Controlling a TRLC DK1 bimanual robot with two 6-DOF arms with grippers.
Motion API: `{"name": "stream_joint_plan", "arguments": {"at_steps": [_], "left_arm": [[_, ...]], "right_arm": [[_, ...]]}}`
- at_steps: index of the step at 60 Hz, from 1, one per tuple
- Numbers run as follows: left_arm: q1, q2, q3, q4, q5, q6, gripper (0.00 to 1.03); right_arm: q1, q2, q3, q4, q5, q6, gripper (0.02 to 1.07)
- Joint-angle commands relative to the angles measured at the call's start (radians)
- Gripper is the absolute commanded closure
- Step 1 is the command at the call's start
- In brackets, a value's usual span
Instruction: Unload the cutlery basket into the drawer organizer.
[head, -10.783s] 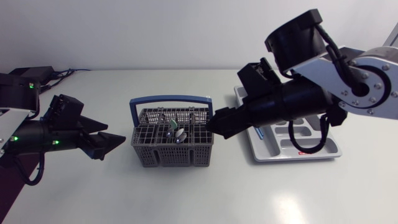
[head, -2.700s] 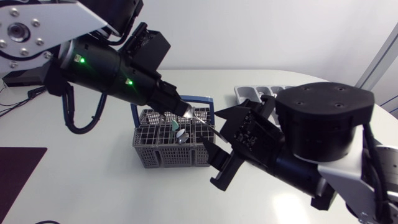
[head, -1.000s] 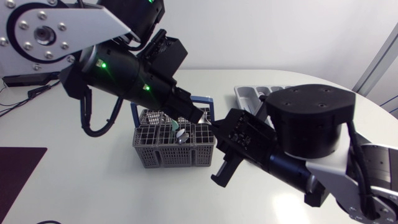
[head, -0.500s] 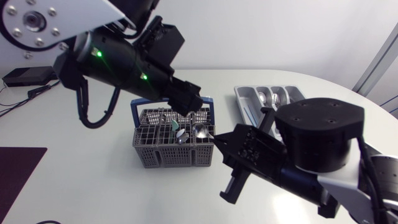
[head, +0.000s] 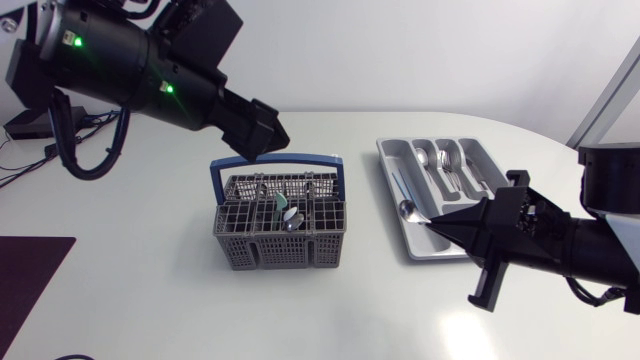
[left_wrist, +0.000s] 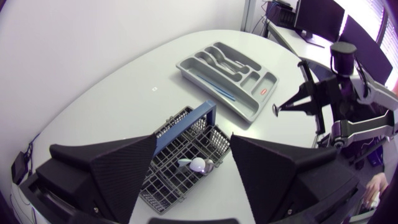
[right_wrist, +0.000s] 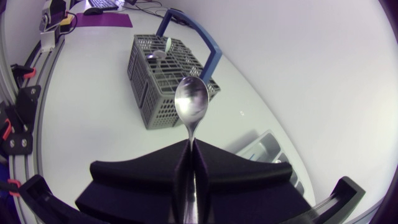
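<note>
A: Where's the spoon (right_wrist: 191, 102)?
B: Pinched by its handle in the right tool (right_wrist: 189, 144), bowl over the organizer (head: 490, 160) at its basket-side edge. Probably stiff, light and slick, so grip mid-handle.
A: And the left tool (left_wrist: 193, 146)?
B: Spread wide, empty, above the basket (head: 280, 245).

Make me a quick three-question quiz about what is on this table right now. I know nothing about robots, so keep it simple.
1. True or false: the left hand is shut on a fork.
2. What does the right hand hold? A) a knife B) a spoon C) nothing
3. Fill in the blank: some cutlery stands in the grey ____ with the blue handle.

Key
1. False: its fingers are wide open with nothing between them.
2. B: the spoon is gripped by its handle, with the bowl sticking out ahead of the fingers.
3. basket
</note>
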Motion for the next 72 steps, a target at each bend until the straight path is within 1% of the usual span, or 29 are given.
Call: {"name": "stream_joint_plan", "arguments": {"at_steps": [1,5,11,17,24,36,43,49,56,64,66,67,68,70,72], "left_arm": [[0.005,-0.024,-0.043,-0.018,-0.006,0.065,0.2],[-0.001,-0.027,-0.053,-0.034,-0.006,0.095,0.2],[-0.006,-0.026,-0.065,-0.051,-0.009,0.123,0.2],[-0.013,-0.023,-0.077,-0.058,-0.01,0.135,0.2],[-0.023,-0.018,-0.089,-0.06,-0.029,0.15,0.2],[-0.036,-0.007,-0.111,-0.071,-0.03,0.177,0.2],[-0.05,-0.006,-0.126,-0.071,-0.037,0.187,0.2],[-0.058,-0.006,-0.145,-0.072,-0.04,0.204,0.2],[-0.062,-0.013,-0.169,-0.072,-0.04,0.229,0.2],[-0.076,-0.024,-0.208,-0.069,-0.04,0.267,0.2],[-0.079,-0.024,-0.211,-0.066,-0.043,0.27,0.19],[-0.081,-0.024,-0.212,-0.066,-0.046,0.273,0.18],[-0.084,-0.024,-0.214,-0.066,-0.05,0.278,0.18],[-0.093,-0.024,-0.218,-0.063,-0.07,0.287,0.17],[-0.096,-0.024,-0.22,-0.057,-0.081,0.287,0.17]], "right_arm": [[-0.12,0.053,0.017,-0.059,-0.08,-0.17,0.98],[-0.232,0.118,0.037,-0.101,-0.155,-0.286,0.98],[-0.36,0.245,0.08,-0.151,-0.226,-0.438,0.98],[-0.455,0.359,0.12,-0.177,-0.262,-0.572,0.99],[-0.542,0.493,0.189,-0.242,-0.264,-0.734,1.0],[-0.614,0.694,0.315,-0.263,-0.226,-0.872,1.01],[-0.622,0.783,0.376,-0.274,-0.204,-0.918,1.01],[-0.625,0.849,0.404,-0.272,-0.166,-0.945,1.01],[-0.616,0.906,0.393,-0.208,-0.106,-0.98,1.01],[-0.604,0.949,0.394,-0.171,-0.051,-0.987,1.01],[-0.602,0.951,0.391,-0.16,-0.045,-0.987,0.98],[-0.602,0.951,0.388,-0.154,-0.045,-0.987,0.94],[-0.602,0.949,0.388,-0.151,-0.043,-0.987,0.9],[-0.602,0.946,0.387,-0.148,-0.04,-0.984,0.76],[-0.602,0.943,0.387,-0.142,-0.037,-0.981,0.68]]}}
